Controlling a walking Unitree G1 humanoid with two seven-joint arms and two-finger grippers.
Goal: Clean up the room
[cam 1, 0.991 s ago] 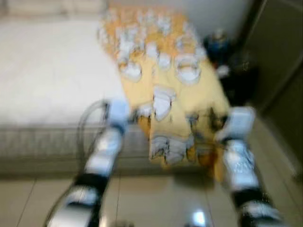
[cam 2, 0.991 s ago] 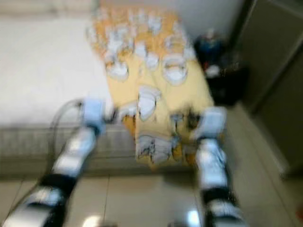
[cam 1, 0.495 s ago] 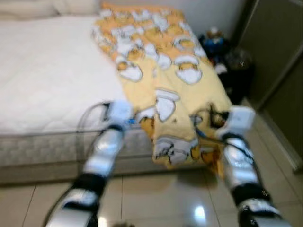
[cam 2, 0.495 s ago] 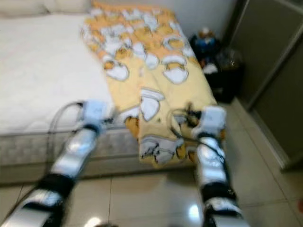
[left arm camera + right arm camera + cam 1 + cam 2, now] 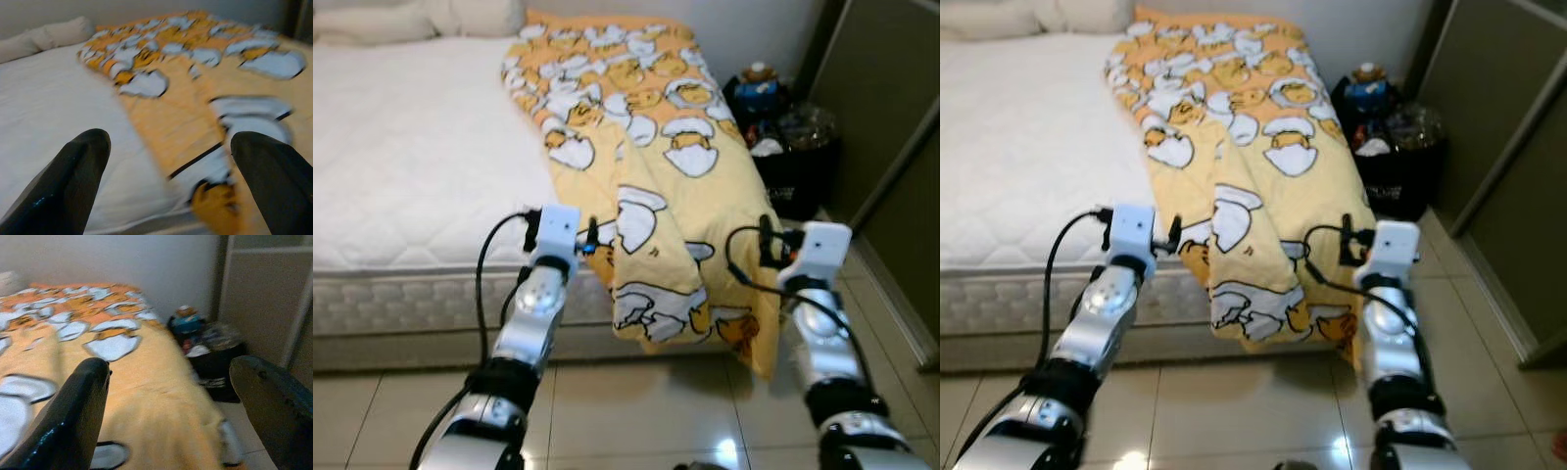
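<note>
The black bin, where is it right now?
In the eye views the black bin stands on the floor on the robot's right, between the bed's blanket and the grey cabinet.

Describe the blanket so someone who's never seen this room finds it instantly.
Start at the bed with the white mattress. Along its right side, nearest the dark bin, lies the blanket, running from the pillow end down over the foot edge towards the tiled floor. It is the only yellow-orange item, printed with white cartoon eggs.

White bed (image 5: pixel 401 166); glossy tiled floor (image 5: pixel 636 411); grey wall (image 5: pixel 122 259).
</note>
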